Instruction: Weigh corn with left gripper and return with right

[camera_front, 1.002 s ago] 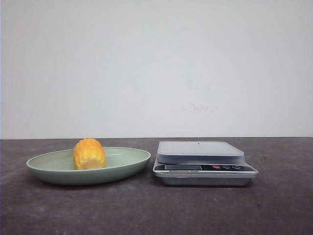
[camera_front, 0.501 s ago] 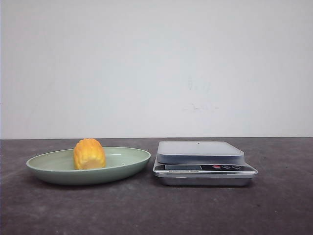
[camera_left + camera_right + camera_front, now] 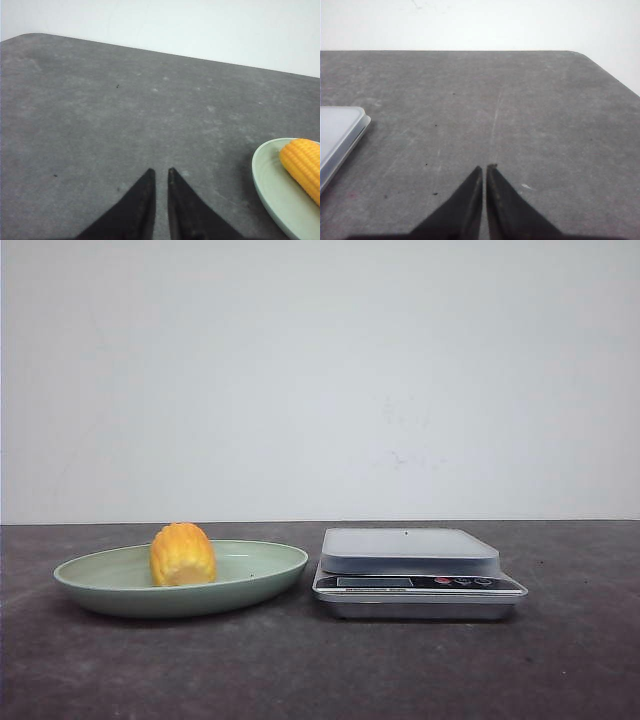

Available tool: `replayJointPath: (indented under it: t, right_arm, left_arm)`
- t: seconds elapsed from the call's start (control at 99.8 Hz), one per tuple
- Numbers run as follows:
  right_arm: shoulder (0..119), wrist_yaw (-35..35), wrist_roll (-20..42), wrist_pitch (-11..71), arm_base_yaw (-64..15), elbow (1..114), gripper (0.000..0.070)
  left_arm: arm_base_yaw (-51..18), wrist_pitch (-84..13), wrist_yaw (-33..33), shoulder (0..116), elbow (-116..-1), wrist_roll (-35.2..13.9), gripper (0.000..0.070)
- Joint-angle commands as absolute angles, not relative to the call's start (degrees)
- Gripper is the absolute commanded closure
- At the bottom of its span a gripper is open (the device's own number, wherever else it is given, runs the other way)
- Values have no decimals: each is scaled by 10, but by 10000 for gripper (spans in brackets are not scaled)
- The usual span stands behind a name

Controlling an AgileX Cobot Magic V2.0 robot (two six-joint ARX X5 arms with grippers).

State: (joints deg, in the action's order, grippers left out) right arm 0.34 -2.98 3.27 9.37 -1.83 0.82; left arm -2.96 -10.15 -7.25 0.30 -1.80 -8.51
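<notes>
I see the corn (image 3: 183,554) lying on its side in the green plate (image 3: 265,575), at nine o'clock from the kitchen scale (image 3: 410,551) on the counter (image 3: 320,670), close by, I judge, so the carry to the bare platform is short. The front view shows neither arm; only the wrist views do. My left tool (image 3: 161,173) is nearly closed, holding nothing, the corn at its three o'clock. My right tool (image 3: 484,168) is pinched together, empty, the scale's corner at nine o'clock
</notes>
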Motion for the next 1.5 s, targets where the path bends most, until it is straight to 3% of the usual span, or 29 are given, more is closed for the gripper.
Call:
replayJointPath:
  t: [0.0, 0.791, 1.222, 1.372, 1.492]
  right_arm:
    - [3, -30, 38, 90, -18, 7, 693]
    - [3, -29, 41, 86, -19, 8, 693]
    - [3, 7, 55, 92, -20, 8, 693]
    - [3, 23, 139, 57, -20, 17, 696]
    - [16, 23, 171, 88, -21, 88, 698]
  left_arm:
    - [-29, -103, -72, 2, -8, -82, 700]
    - [-29, -101, -74, 2, -8, -82, 700]
    - [-29, -78, -74, 2, -8, -88, 700]
    - [-30, -44, -68, 2, -11, -150, 697]
    - [-31, -39, -49, 9, -61, -220, 694]
